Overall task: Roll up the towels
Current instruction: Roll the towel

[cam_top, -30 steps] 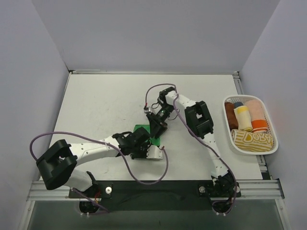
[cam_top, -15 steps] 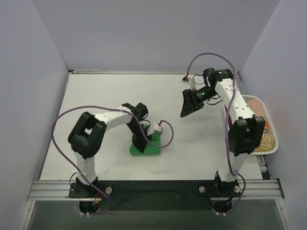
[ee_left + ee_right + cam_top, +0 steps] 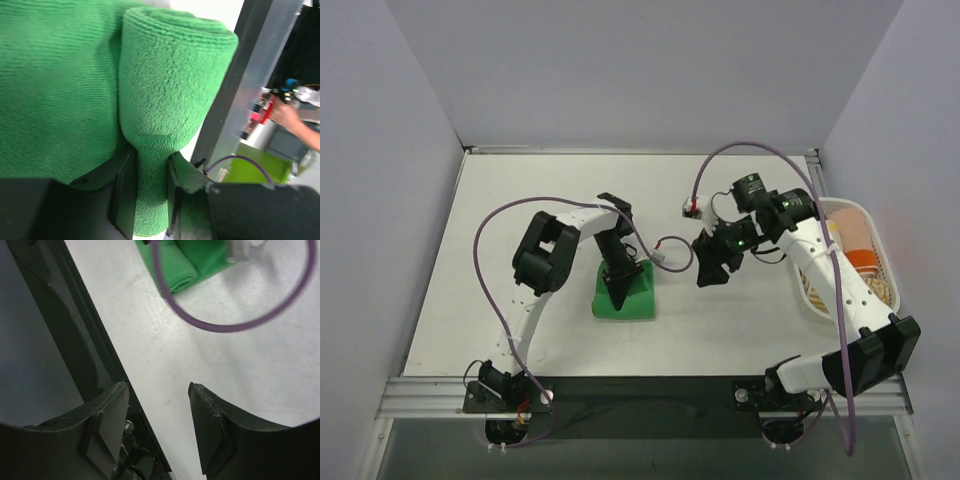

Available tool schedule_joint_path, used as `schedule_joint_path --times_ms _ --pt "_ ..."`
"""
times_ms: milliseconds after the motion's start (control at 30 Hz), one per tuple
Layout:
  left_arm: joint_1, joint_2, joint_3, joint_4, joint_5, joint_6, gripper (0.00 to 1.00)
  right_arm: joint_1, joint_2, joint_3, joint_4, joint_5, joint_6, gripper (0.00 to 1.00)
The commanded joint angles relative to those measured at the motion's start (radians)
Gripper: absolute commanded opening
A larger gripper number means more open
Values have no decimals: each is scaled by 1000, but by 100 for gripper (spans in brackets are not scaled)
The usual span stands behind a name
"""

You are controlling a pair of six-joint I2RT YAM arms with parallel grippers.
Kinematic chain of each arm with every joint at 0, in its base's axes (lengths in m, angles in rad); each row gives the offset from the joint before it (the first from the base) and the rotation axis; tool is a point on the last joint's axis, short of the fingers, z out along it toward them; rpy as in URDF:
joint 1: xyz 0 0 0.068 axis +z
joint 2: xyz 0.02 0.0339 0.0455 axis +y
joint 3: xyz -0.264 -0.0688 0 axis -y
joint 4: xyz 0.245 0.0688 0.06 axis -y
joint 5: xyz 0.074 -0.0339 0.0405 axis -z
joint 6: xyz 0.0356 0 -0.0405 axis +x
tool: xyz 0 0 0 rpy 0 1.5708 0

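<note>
Over on the left, the left gripper point(image 3: 150, 192) is pinched tight on the rolled end of the green towel point(image 3: 638, 302), which lies mid-table point(image 3: 520, 210), while further right the right gripper point(image 3: 708, 272) hangs with fingers apart, holding nothing.

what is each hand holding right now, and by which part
The left hand grips the green towel by its rolled-up part, squeezed between both fingers. The right hand is open over the table and holds nothing.
</note>
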Motion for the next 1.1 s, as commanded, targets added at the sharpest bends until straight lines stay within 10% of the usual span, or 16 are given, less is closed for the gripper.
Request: schedule_joint_path --times_ms 0,500,900,1067 --pt "2 145 95 -14 -186 69 18 115 -10 -20 33 86 -39 52" --pt "36 289 155 -87 -180 30 22 597 286 -55 455 490 -57 57" --pt "56 300 164 -91 -168 29 32 644 476 -148 669 612 -91 55" --pt "86 292 153 -84 -150 9 33 640 481 -235 685 541 -64 35"
